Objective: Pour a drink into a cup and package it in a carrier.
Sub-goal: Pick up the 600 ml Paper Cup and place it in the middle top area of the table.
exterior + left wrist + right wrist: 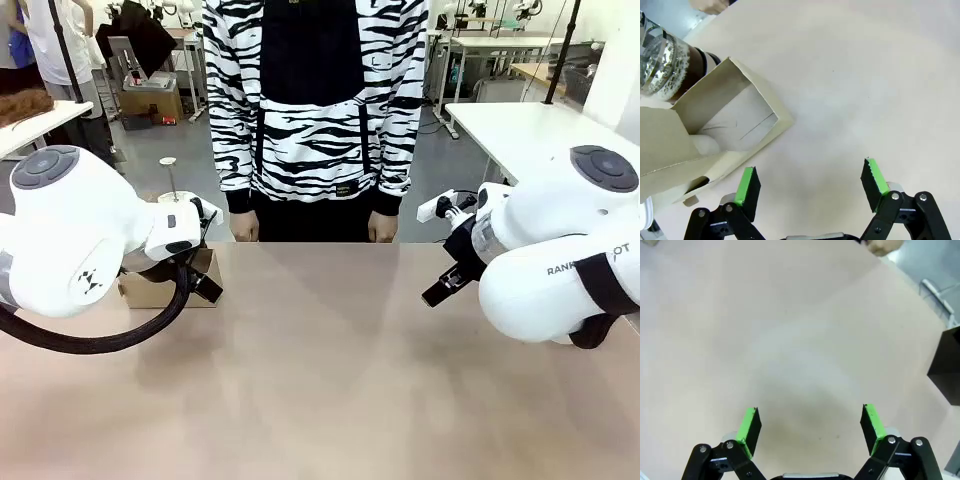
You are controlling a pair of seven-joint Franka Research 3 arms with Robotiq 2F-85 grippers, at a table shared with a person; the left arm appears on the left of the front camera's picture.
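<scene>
Green-padded left fingers (746, 186) stand wide apart with nothing between them, hovering over the bare beige tabletop (865, 90). At their ten o'clock in the left wrist view sits the small brown cardboard carrier (670, 145). Its box is open, and a pale rounded shape inside is too unclear to name. At eleven o'clock, just beyond the carrier, stands the clear glass jug (660, 60), with the dark brown drink (702, 59) showing through its wall; whether jug and carrier touch I cannot tell. The right fingers (871, 422) are equally wide and hold nothing, over bare tabletop.

In the front view the carrier lies at nine o'clock on the tabletop, half hidden behind the left arm, and a person's hand (243, 226) rests at the twelve o'clock edge.

I judge the task to be at its very start: the drink is in the jug, no cup can be clearly made out, and nothing is packaged. Pouring, lidding and loading the carrier all remain.
</scene>
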